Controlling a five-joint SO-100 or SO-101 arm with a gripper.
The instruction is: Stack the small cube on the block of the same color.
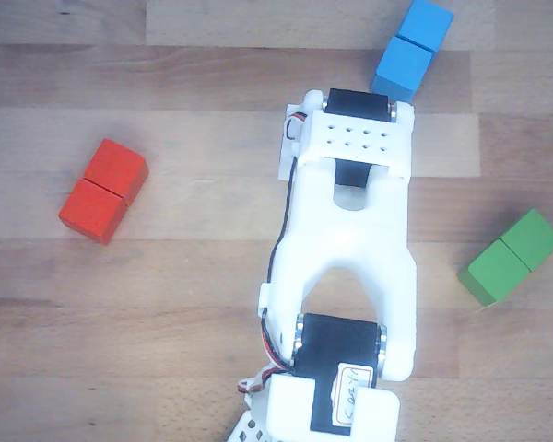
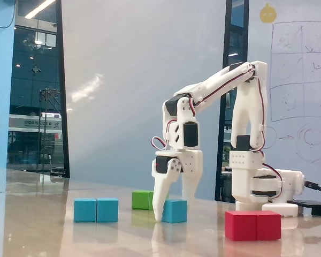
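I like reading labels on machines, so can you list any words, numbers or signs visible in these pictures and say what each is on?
Handwritten sticker on the arm's black motor, other view: too blurred to read.
Marker sketches on the whiteboard, fixed view: drawings only, no readable words.
Sign strip behind the window, fixed view: too small to read.
Blocks: no text.
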